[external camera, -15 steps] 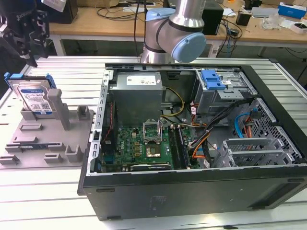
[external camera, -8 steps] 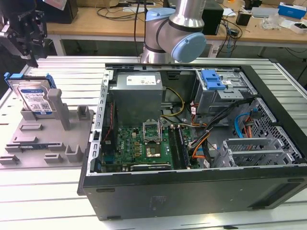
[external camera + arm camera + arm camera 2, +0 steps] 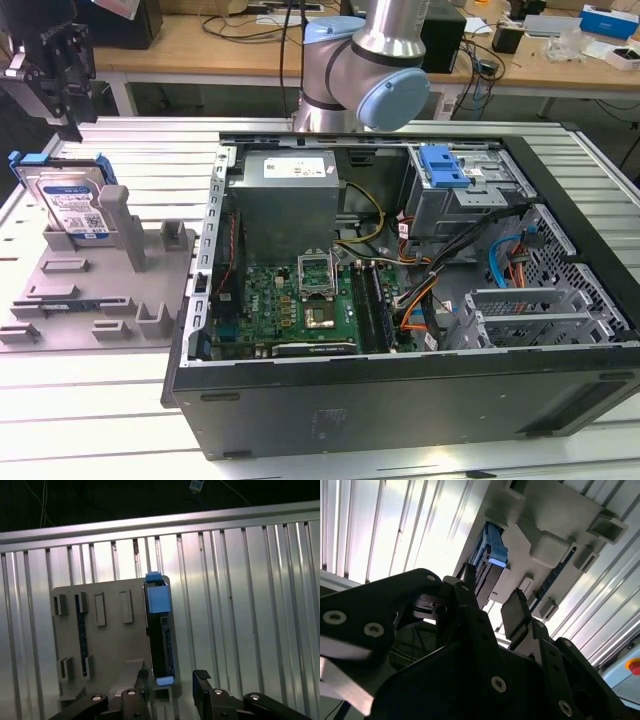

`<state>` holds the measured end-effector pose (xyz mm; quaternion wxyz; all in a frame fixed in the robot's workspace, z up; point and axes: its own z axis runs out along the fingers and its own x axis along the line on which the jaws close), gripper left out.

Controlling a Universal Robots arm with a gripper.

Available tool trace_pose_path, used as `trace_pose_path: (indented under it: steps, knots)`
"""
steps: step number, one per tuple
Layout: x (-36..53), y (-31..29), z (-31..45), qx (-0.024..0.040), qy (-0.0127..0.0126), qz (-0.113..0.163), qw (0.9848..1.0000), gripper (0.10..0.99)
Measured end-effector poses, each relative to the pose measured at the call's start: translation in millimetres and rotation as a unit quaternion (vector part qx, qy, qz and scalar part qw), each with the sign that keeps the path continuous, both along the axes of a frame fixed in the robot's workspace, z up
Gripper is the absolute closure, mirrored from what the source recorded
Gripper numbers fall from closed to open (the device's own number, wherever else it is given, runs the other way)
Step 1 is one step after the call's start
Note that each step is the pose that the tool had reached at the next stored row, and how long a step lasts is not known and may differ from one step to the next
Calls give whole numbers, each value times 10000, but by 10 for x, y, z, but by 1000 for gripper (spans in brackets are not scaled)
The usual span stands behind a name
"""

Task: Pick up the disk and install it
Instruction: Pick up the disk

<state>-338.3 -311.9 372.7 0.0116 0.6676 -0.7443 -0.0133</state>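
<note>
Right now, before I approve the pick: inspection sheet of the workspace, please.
Surface: ribbed metal table carrying a grey fixture plate and an open computer case.
Job's things: disk standing on edge in the fixture plate, not gripped.
Clutter: boxes and wires on the wooden benches beyond the table.
Grippers: gripper open, above the disk, not touching it.
Cables: orange, blue and black cables inside the computer case.
Surroundings: robot arm on the far side of the case.
</note>
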Motion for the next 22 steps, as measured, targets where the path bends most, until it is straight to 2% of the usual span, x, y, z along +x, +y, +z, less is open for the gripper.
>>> trace_pose_path:
  steps: [3, 5, 7, 8, 9, 12, 18, 20, 22]
  knots:
    - [0, 14, 0, -9, -18, 23, 10000, 604]
    - [0, 32, -5, -14, -56, 82, 9999, 604]
    - [0, 47, -12, -27, -111, 132, 9998, 604]
    - [-4, 62, -21, -43, -158, 149, 9998, 604]
    - [-14, 67, -26, -47, -173, 157, 9997, 604]
    - [-50, 71, -41, -46, -181, 220, 9996, 604]
    - [-94, 71, -46, -44, -180, 474, 9987, 604]
    - [-152, 71, -50, -43, -180, 487, 9986, 604]
    - [-246, 71, -60, -43, -181, 488, 9986, 604]
